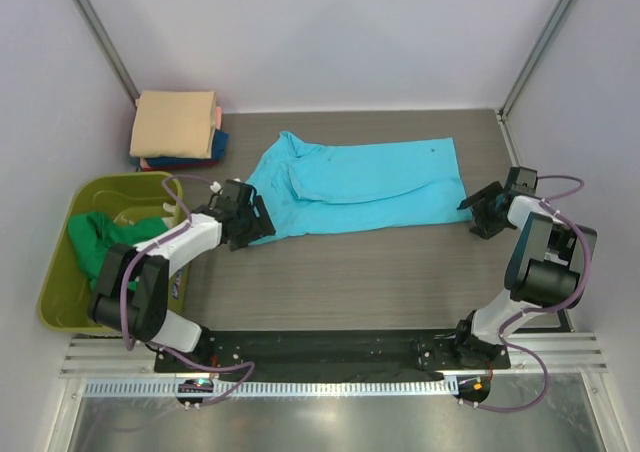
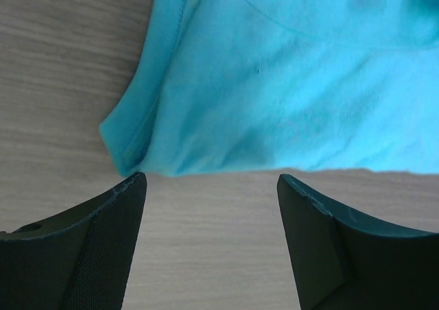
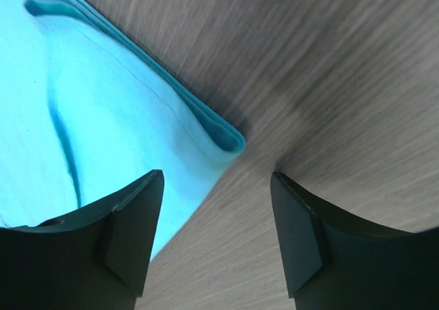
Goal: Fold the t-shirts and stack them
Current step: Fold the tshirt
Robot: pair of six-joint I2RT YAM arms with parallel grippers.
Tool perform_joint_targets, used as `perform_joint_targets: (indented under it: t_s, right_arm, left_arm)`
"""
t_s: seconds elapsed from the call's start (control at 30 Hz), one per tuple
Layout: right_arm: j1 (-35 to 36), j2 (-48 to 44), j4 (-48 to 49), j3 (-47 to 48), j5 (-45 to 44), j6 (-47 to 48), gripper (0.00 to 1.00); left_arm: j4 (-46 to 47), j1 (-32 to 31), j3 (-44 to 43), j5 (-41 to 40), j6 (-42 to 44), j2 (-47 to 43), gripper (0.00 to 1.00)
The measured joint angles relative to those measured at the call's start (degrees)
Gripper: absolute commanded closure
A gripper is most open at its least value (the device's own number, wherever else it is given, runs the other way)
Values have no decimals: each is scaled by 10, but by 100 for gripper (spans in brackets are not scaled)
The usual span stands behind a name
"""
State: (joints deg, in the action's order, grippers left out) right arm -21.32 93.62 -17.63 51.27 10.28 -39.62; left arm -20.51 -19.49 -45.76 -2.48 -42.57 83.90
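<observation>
A bright turquoise t-shirt lies folded lengthwise across the middle of the table. My left gripper is open at the shirt's near left corner, with bare table between the fingers. My right gripper is open at the shirt's near right corner, also holding nothing. A stack of folded t-shirts with a tan one on top sits at the back left. A green t-shirt lies crumpled in the bin.
The olive-yellow plastic bin stands at the left edge beside my left arm. White walls with metal posts close in the back and sides. A black base rail runs along the near edge.
</observation>
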Motion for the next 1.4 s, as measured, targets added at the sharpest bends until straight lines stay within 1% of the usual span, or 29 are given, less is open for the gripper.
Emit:
perform_joint_targets:
  t_s: [0.1, 0.17, 0.2, 0.27, 0.3, 0.33, 0.37, 0.4, 0.43, 0.53, 0.63, 0.7, 0.83, 0.93, 1.0, 1.07, 1.17, 1.27, 1.33, 1.37, 1.4]
  right_arm:
    - [0, 12, 15, 7, 5, -4, 36]
    - [0, 19, 24, 10, 8, -7, 45]
    - [0, 21, 30, 10, 9, -9, 55]
    - [0, 33, 40, 11, 11, -11, 67]
    - [0, 37, 43, 11, 13, -12, 76]
    - [0, 41, 47, 12, 14, -12, 82]
    - [0, 45, 49, 13, 14, -13, 87]
    - [0, 50, 50, 14, 19, -15, 96]
    - [0, 53, 51, 17, 21, -16, 99]
    - [3, 64, 43, 34, 30, -24, 99]
    - [6, 59, 20, 61, 38, -26, 99]
    - [7, 38, 7, 77, 38, -25, 99]
    - [6, -64, -13, 75, 32, -19, 99]
    - [-4, -131, 0, 27, 30, -15, 99]
    - [-16, -146, 10, -20, 33, -15, 99]
    - [-35, -141, 9, -83, 36, -14, 99]
    - [-61, -143, -16, -161, 36, -14, 99]
    - [-78, -187, -28, -193, 47, -19, 99]
    - [-82, -223, -35, -203, 48, -18, 96]
    - [-84, -239, -40, -205, 49, -17, 87]
    - [-85, -253, -45, -207, 50, -16, 81]
  left_arm:
    - [27, 0, 0, -12, -11, 25, 22]
    - [43, 0, -1, -21, -21, 37, 23]
    - [50, 0, -1, -25, -23, 39, 23]
    - [59, 1, -4, -33, -26, 46, 33]
    - [64, 1, -8, -37, -28, 53, 39]
    - [67, 2, -13, -40, -31, 60, 60]
    - [70, 5, -22, -42, -35, 71, 70]
    - [71, 8, -30, -42, -34, 83, 91]
    - [70, 10, -41, -42, -35, 96, 100]
    - [49, 17, -88, -40, -21, 125, 100]
    - [22, 19, -133, -42, -14, 114, 100]
    - [12, 19, -149, -50, -9, 78, 100]
    - [-7, 19, -145, -63, -7, -49, 100]
    - [7, 19, -89, -64, -16, -129, 100]
    - [10, 19, -33, -59, -26, -161, 100]
    - [3, 19, 29, -52, -40, -172, 99]
    - [-25, 19, 117, -45, -64, -198, 94]
    - [-59, 19, 162, -42, -84, -257, 90]
    - [-71, 20, 167, -40, -97, -296, 87]
    - [-74, 20, 167, -39, -102, -312, 86]
    - [-77, 20, 168, -39, -109, -331, 81]
